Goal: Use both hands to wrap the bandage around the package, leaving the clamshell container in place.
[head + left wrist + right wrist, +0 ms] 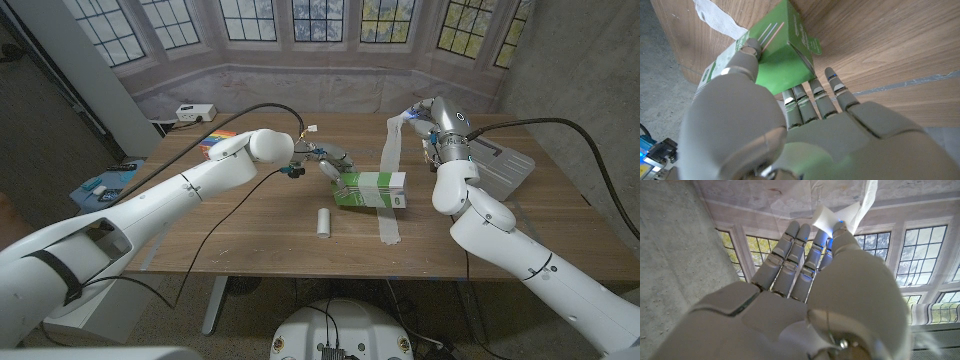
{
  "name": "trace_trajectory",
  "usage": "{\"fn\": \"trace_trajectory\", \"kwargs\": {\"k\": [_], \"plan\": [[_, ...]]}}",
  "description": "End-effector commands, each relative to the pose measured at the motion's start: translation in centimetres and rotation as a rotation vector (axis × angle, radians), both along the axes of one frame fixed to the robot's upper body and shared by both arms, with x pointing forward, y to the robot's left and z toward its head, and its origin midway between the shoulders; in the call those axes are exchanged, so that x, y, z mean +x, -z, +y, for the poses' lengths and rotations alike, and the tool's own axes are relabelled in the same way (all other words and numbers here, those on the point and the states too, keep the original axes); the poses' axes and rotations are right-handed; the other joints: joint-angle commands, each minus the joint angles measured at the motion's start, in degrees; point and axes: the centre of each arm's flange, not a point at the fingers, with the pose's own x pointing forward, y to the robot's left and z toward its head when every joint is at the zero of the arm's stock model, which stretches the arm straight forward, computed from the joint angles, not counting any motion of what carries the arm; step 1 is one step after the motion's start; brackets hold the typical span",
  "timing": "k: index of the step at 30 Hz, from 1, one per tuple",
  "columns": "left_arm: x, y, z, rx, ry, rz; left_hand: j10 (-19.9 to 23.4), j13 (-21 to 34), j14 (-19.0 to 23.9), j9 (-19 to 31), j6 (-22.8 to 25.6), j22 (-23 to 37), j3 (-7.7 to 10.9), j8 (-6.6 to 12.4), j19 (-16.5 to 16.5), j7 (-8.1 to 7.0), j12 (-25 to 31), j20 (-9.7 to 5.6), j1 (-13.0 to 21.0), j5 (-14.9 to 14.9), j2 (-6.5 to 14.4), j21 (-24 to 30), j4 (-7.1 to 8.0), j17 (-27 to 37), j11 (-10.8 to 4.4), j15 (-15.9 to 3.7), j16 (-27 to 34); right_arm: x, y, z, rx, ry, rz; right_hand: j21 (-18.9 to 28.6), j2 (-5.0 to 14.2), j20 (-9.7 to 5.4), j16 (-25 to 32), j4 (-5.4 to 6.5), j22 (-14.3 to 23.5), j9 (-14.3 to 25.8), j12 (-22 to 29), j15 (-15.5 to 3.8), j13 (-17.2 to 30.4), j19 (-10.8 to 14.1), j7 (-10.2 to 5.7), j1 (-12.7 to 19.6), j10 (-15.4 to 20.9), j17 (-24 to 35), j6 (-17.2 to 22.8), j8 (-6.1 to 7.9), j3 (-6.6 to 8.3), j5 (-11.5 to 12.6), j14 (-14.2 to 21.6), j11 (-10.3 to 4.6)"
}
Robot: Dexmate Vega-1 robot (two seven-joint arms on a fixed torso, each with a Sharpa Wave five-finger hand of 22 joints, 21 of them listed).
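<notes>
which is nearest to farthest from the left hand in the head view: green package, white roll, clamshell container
1. Green package: gripped by the left hand at its left end.
2. White roll: lying on the table nearer the robot.
3. Clamshell container: far right, beyond the right arm.

Wooden table [260, 225], brown, grain running lengthwise. Small white cylinder [323, 222] lying on its side near the middle of the table, toward the front edge. Flat object with rainbow-coloured stripes [215, 139] near the far left corner. White box on the table at that corner. Blue and white items [108, 182] off the left edge, too small to identify. Leaded windows [318, 20] behind.
</notes>
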Motion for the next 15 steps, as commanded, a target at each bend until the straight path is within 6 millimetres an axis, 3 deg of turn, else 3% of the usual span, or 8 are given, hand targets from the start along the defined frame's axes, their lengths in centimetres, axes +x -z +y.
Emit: {"fn": "trace_trajectory", "kwargs": {"k": [1,15], "plan": [[0.2,0.1,-0.3,0.005,0.003,-0.004,0.15,0.29,0.17,0.28,4.08,0.3,1.09,7.09,-0.24,3.11,-0.12,0.16,-4.97,0.17,5.24,0.39,0.59,0.07,0.39,0.67,0.04,-1.5,0.0,0.6,0.015,-0.02,-0.005,-0.04,0.14,-0.53,-0.16,0.18,0.26,0.1,0.04,-6.6,0.21,0.52,0.37,-0.26,-0.08,0.12,0.26,-0.06,-0.18,0.38,0.49,0.2],[0.7,0.2,-0.3,0.003,-0.005,-0.001,-0.28,0.28,-0.01,0.28,4.06,0.31,1.04,7.01,-0.46,3.27,-0.32,0.32,-5.07,0.14,5.25,0.32,0.61,0.12,0.62,0.87,0.06,-3.2,0.3,1.3,0.018,-0.016,-0.011,-0.24,0.13,-0.15,-0.21,0.19,0.23,0.1,0.0,-6.61,0.18,0.12,0.46,-0.37,0.01,0.15,0.16,-0.15,-0.27,0.4,0.48,0.32]]}}
